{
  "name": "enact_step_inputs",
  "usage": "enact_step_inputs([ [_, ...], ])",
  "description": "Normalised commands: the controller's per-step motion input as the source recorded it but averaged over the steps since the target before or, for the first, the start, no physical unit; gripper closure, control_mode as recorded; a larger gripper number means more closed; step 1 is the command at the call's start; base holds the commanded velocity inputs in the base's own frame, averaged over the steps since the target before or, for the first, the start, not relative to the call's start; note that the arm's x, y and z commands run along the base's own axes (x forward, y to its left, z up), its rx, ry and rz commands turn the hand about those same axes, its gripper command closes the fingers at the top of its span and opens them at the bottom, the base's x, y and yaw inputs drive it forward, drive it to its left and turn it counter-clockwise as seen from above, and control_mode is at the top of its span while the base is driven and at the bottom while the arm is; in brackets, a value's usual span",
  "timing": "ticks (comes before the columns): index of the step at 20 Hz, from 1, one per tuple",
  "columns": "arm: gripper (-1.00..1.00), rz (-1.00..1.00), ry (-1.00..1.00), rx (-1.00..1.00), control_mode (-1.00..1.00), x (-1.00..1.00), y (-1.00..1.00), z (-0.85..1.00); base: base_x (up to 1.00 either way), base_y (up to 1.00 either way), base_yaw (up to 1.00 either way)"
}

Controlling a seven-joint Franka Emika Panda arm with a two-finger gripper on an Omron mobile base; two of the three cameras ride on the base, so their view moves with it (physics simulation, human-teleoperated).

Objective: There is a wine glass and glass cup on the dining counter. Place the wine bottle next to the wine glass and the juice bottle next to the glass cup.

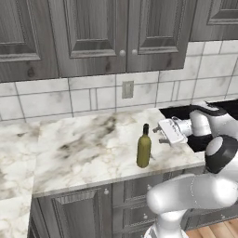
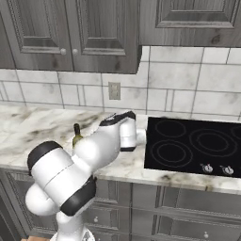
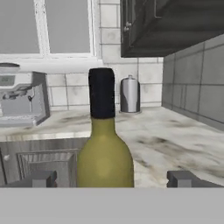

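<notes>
The wine bottle (image 1: 144, 148), olive-green with a dark top, stands upright near the front edge of a marble counter under grey wall cabinets. My gripper (image 1: 161, 133) hovers just to its right at neck height and points at it. In the hand view the wine bottle (image 3: 104, 148) rises close up between my gripper's (image 3: 113, 179) two fingertips. The fingertips (image 3: 41, 178) stand wide apart and clear of the glass, so the gripper is open. My arm hides most of the wine bottle (image 2: 76, 136) in the right base view. The wine glass, glass cup, juice bottle and dining counter are out of view.
A black cooktop (image 2: 193, 148) lies in the counter right of the arm. A wall outlet (image 1: 127, 89) sits on the tiled backsplash. Beyond the bottle are a steel canister (image 3: 129, 94) and a grey appliance (image 3: 22, 98). Wall cabinets (image 1: 93, 32) hang overhead.
</notes>
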Motion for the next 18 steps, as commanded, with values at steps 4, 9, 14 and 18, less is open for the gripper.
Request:
enact_step_inputs([
  [4,-1.00,0.00,0.00,0.00,-1.00,0.43,0.09,-0.23,0.00,0.00,0.00],
  [9,-1.00,0.00,0.01,0.00,-1.00,0.43,0.06,-0.17,0.00,0.00,0.00],
  [14,-1.00,0.00,0.03,0.00,-1.00,0.20,0.14,-0.15,0.00,0.00,0.00],
  [18,-1.00,0.00,0.04,0.00,-1.00,0.00,0.11,-0.11,0.00,0.00,0.00],
])
